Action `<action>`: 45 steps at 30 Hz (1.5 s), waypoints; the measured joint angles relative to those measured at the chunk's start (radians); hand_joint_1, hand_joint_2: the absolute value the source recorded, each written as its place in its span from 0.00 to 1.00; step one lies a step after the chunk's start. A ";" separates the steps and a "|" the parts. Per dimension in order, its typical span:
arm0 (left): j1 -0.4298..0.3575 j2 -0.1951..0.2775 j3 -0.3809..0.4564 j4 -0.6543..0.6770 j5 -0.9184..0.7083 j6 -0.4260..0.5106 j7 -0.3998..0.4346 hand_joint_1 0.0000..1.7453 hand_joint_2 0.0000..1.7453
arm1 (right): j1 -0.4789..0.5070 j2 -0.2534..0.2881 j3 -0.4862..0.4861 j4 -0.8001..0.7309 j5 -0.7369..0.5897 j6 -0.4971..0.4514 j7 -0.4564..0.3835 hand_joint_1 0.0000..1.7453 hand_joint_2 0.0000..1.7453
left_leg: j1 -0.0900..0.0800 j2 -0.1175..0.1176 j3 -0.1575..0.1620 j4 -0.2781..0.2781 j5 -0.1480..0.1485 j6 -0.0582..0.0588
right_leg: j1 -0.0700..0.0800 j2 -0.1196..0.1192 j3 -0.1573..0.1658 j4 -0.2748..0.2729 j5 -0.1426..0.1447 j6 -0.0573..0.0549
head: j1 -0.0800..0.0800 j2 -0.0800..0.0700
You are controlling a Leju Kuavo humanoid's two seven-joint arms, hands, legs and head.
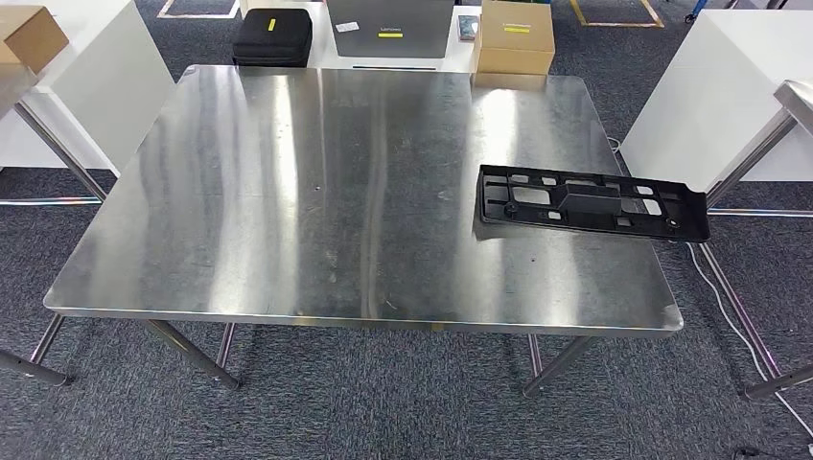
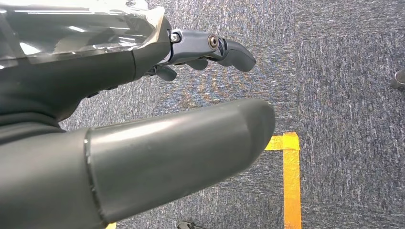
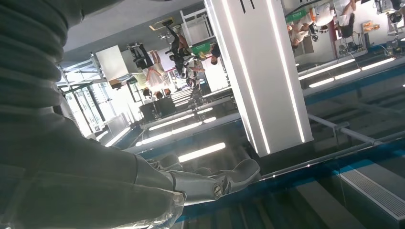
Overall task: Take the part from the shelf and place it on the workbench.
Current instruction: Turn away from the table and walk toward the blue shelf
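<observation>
The part, a long flat black plastic bracket (image 1: 592,201), lies on the steel workbench (image 1: 316,192) near its right edge, one end jutting slightly past the rim. No hand touches it. My left hand (image 2: 210,50) hangs over grey carpet with its fingers apart and nothing in them. My right hand (image 3: 210,183) is raised, its wrist camera looking up at a ceiling with strip lights; its fingers are stretched out and hold nothing.
Behind the workbench stand a black case (image 1: 273,36), a grey laptop (image 1: 390,29) and a cardboard box (image 1: 516,38). White cabinets (image 1: 719,86) flank both sides. A second steel table's leg (image 1: 757,153) is at the right. Cables (image 1: 738,316) trail on the carpet.
</observation>
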 joint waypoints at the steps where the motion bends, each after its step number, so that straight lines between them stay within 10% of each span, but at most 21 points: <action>1: 0.000 0.000 0.000 0.000 0.000 0.000 0.000 0.00 0.00 | 0.000 0.000 0.000 0.000 0.000 0.000 0.000 0.00 1.00 | 0.000 0.000 0.000 0.000 0.000 0.000 | 0.000 0.000 0.000 0.000 0.000 0.000 | 0.000 0.000; 45: 0.000 0.000 0.000 0.000 0.000 0.000 0.000 0.00 0.00 | 0.000 0.000 0.000 0.000 0.000 0.000 0.000 0.00 1.00 | 0.000 0.000 0.000 0.000 0.000 0.000 | 0.000 0.000 0.000 0.000 0.000 0.000 | 0.000 0.000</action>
